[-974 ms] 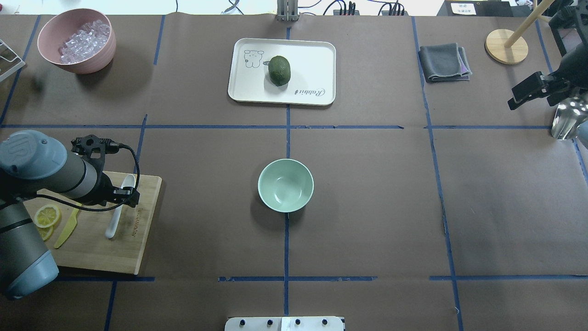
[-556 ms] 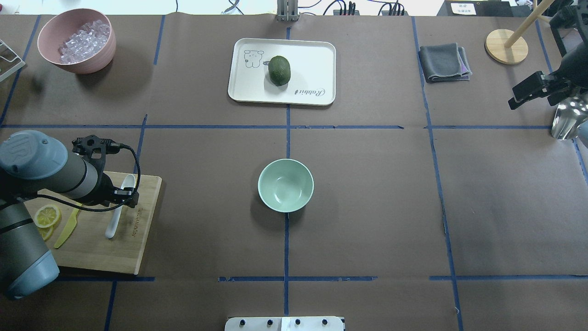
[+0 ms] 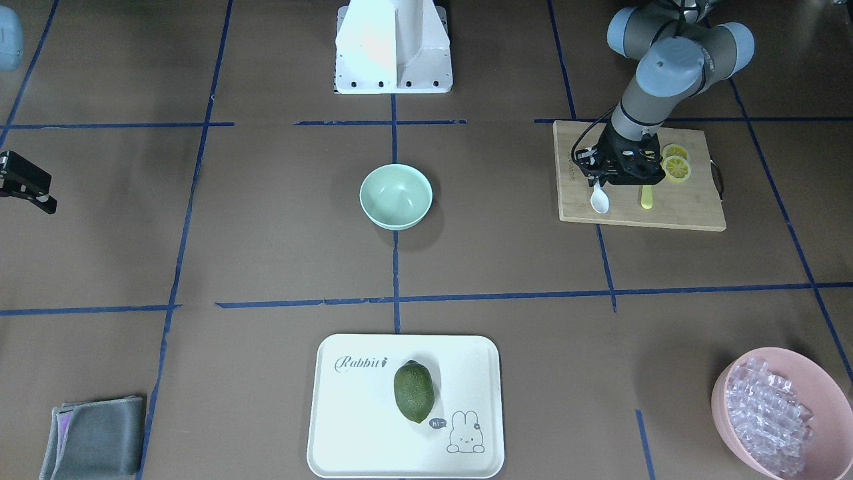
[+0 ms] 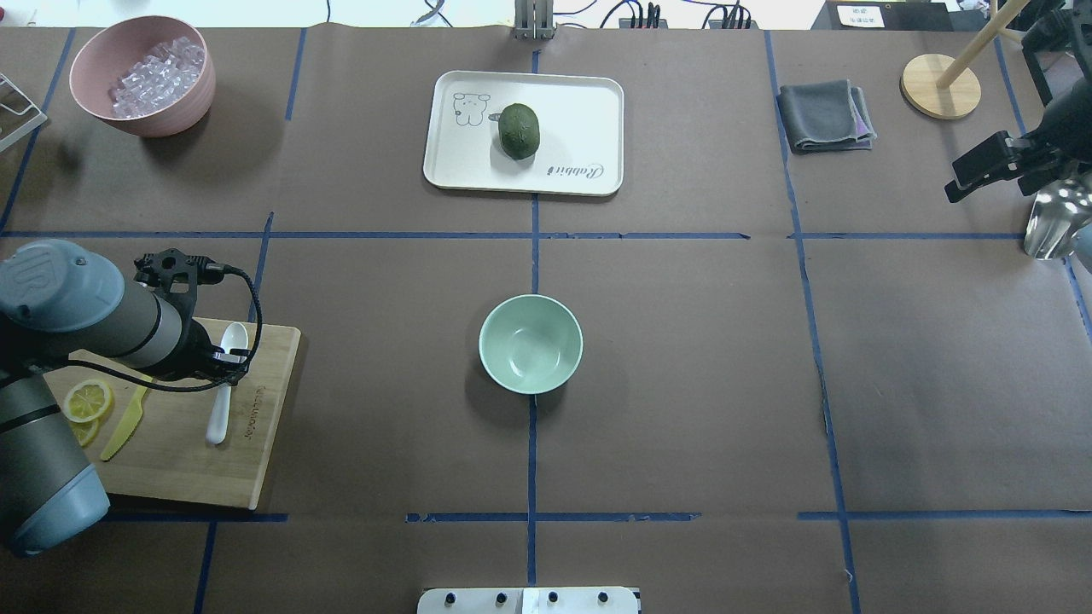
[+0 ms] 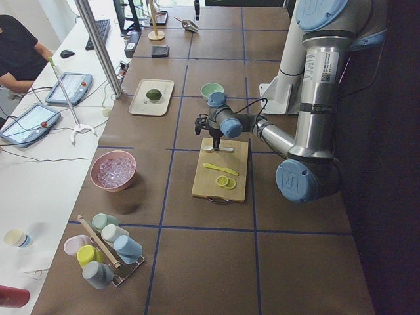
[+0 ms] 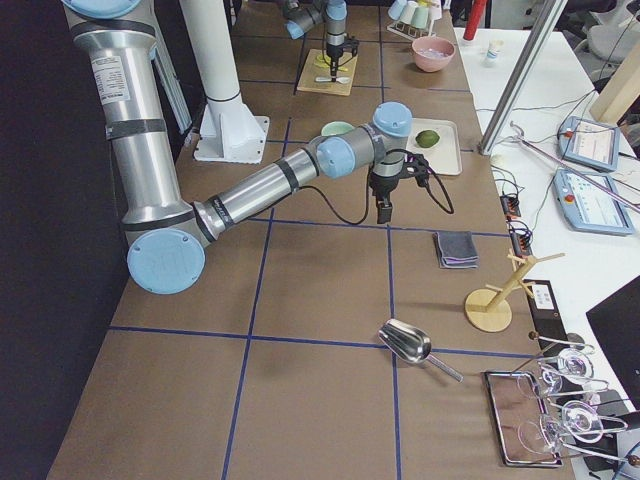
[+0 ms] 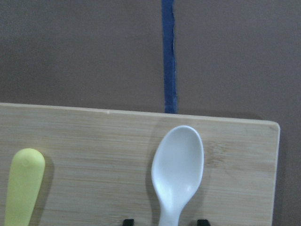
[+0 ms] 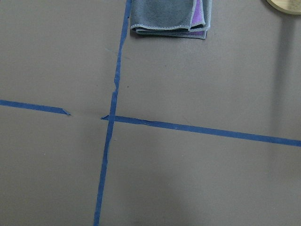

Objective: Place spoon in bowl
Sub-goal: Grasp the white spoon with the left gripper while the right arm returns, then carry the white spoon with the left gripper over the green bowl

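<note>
The white spoon (image 4: 223,388) lies on the wooden cutting board (image 4: 188,465) at the left, head pointing away from the robot. My left gripper (image 4: 230,368) is low over its neck and closed on it. In the left wrist view the spoon (image 7: 178,165) runs down between the two fingertips (image 7: 128,221). The mint-green bowl (image 4: 531,344) stands empty at the table's middle, far to the right of the spoon; it also shows in the front view (image 3: 396,193). My right gripper (image 4: 960,188) hangs at the far right, empty, and looks open.
A yellow knife (image 4: 126,422) and lemon slices (image 4: 88,399) share the board. A pink bowl (image 4: 162,119) of clear pieces stands far left. A white tray (image 4: 580,111) holds an avocado (image 4: 519,130). A grey cloth (image 4: 825,115), wooden stand (image 4: 940,85) and metal scoop (image 4: 1054,222) are at the right.
The spoon has swung on the board: its handle end moved right, so it lies straighter. My left gripper has shifted slightly left over it. The right arm has barely moved.
</note>
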`<state>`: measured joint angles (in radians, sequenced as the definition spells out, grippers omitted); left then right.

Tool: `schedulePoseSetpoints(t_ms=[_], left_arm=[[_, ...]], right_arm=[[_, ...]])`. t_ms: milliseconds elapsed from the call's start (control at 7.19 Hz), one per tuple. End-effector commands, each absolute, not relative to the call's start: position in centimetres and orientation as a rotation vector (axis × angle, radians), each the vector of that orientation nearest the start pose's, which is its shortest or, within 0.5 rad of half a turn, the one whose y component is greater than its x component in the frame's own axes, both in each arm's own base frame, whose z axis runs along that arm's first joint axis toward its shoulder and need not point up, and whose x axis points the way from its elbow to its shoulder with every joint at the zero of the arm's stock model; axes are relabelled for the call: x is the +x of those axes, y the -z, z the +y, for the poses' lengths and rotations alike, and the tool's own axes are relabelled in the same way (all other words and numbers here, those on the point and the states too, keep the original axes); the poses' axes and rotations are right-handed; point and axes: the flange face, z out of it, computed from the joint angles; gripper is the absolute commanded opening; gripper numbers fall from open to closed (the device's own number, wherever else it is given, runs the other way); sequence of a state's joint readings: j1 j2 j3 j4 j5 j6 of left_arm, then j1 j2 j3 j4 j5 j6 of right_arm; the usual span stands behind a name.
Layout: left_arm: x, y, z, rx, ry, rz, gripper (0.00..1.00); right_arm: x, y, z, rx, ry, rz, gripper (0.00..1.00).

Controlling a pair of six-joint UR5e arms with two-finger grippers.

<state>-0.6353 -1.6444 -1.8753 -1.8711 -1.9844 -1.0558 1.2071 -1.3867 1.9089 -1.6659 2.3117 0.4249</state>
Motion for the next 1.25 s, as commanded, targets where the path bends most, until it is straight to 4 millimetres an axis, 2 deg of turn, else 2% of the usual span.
schedulePoseSetpoints(t_ms=[0,278,417,556,695,834,974,1113], left_arm=[[36.6,-43.9,-38.6,0.021,-0.034,0.8,0.0],[35.4,-41.2,-37.8,0.002,-0.046,0.837,0.0],[35.1,-38.4,-37.5,-0.043,-0.043,0.823,0.0],[36.1,-33.2,-38.7,-0.045,-0.034,0.823,0.0],[38.0,-27.7,-39.9,-0.063,0.016,0.834,0.0],[40.7,-23.5,-41.4,-0.092,0.103,0.866,0.0],[44.2,-21.5,-41.7,-0.137,0.161,0.876,0.0],[48.8,-19.0,-40.8,-0.174,0.176,0.898,0.0]], right_arm=[[-12.9,-41.1,-52.7,0.094,0.098,-0.829,0.99],[-12.6,-41.1,-52.8,0.097,0.092,-0.828,0.99],[-12.2,-41.2,-52.8,0.097,0.086,-0.828,0.99],[-11.9,-41.2,-52.9,0.101,0.082,-0.828,0.99],[-11.8,-41.7,-52.7,0.094,0.081,-0.826,0.99],[-11.5,-41.8,-52.5,0.095,0.078,-0.827,0.99],[-11.0,-42.4,-52.3,0.097,0.076,-0.824,0.99],[-10.6,-42.9,-52.3,0.105,0.096,-0.818,0.99]])
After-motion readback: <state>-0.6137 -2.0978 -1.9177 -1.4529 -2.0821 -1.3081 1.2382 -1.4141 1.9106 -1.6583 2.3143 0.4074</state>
